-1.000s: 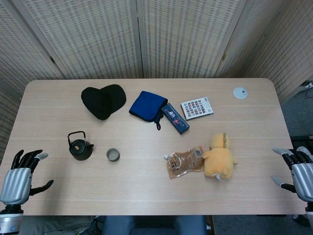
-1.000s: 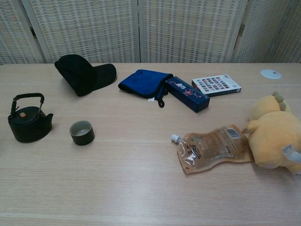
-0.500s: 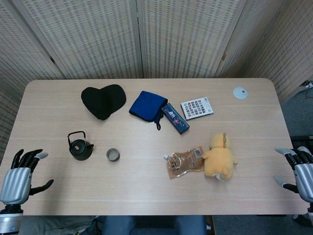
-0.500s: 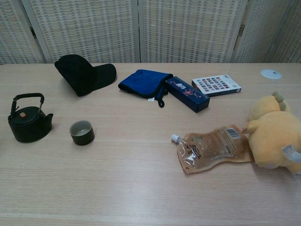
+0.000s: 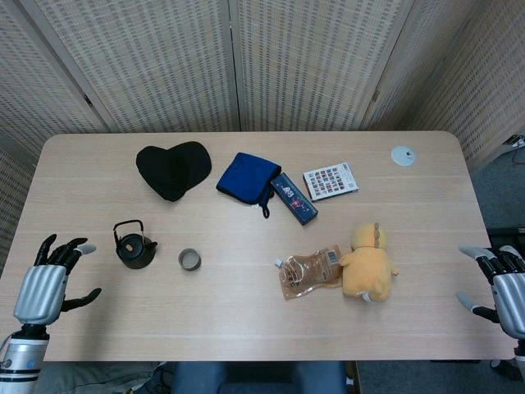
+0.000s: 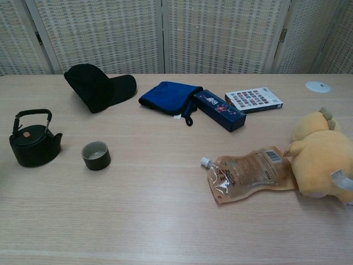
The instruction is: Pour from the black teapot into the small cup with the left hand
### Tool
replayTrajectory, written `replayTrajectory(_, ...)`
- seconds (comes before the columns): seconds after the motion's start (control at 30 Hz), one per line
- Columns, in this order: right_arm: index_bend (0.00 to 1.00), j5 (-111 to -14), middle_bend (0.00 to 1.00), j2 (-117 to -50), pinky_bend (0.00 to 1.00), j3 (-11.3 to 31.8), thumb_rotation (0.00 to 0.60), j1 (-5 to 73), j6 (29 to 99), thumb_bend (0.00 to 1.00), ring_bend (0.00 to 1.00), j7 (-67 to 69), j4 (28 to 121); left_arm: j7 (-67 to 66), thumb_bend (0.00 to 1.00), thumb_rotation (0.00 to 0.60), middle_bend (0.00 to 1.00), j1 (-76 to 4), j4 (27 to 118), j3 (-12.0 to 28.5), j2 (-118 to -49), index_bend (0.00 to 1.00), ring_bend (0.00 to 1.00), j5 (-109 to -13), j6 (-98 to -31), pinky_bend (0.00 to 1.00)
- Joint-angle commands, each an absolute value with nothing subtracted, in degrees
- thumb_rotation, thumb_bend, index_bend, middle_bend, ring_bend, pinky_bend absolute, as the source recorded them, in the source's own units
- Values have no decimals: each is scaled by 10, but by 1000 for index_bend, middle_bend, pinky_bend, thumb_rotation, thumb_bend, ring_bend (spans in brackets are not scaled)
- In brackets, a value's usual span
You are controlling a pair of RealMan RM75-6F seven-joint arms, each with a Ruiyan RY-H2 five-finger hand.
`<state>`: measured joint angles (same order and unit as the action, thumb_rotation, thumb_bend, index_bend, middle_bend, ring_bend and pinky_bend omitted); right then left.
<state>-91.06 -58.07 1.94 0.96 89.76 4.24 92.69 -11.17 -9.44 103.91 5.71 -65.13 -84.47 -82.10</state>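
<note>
The fingers (image 5: 64,246) of the silver left hand (image 5: 41,289) are spread and empty, and that hand has now been lifted in over the near-left edge of the pale wooden counter (image 5: 246,328), closer than half a second ago to the small black cast-iron teapot (image 5: 134,246). A clear gap is left between them; no contact has been made. The teapot is seen upright, handle raised, with the small dark round cup (image 5: 189,260) just beside it on its right, both unmoved. The reach is judged to have only begun. At the far right edge, the silver right hand (image 5: 507,287) is held spread and empty, barely shifted.
</note>
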Motion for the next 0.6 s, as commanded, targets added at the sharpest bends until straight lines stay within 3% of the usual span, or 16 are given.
replayTrajectory(0.03,237,-911,286,-580,264,20,600,9,899,109,229,42,928,-105,161,600,206,-117,1023,72,-657,282,239,-832,-796,0)
replayTrajectory(0.23,237,-910,285,-578,264,20,600,5,905,109,229,39,932,-79,159,593,223,-170,988,101,-671,297,240,-794,-726,0)
replayTrajectory(0.3,237,-908,286,-578,264,20,600,5,905,109,229,39,932,-72,159,519,226,-187,976,109,-675,307,240,-775,-699,0)
replayTrajectory(0.37,237,-908,286,-578,264,20,600,4,905,109,229,38,933,-67,156,378,228,-202,967,116,-679,312,239,-757,-676,0)
replayTrajectory(0.4,237,-907,286,-578,264,20,600,5,904,109,229,38,933,-65,155,344,228,-213,961,120,-680,314,239,-745,-659,0)
replayTrajectory(0.47,237,-906,285,-578,264,21,600,5,902,108,229,37,933,-65,149,289,228,-228,951,124,-683,318,237,-727,-634,0)
replayTrajectory(0.6,237,-905,286,-579,264,22,600,7,899,109,229,37,933,-74,137,241,228,-257,921,133,-696,331,229,-690,-596,0)
